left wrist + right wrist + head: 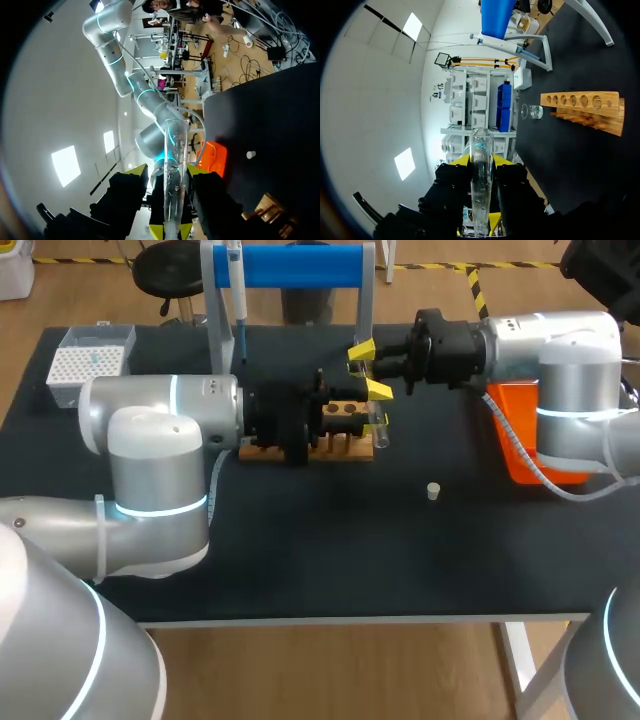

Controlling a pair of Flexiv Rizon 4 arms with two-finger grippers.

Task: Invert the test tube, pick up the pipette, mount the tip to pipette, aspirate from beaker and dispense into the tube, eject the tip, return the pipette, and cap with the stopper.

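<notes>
Bright, even overhead light, soft faint shadows on the black table [300,560], pale glints along the glass tube [481,170].

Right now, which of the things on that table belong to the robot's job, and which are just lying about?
Part of the job: test tube, pipette, tip box, beaker, stopper.

Not named in the job, probably supports rather than clutter: wooden rack, blue stand, orange bin.

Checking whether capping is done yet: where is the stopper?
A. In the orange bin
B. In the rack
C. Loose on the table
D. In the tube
C: the stopper lies by itself on the table, held by neither gripper.
</notes>
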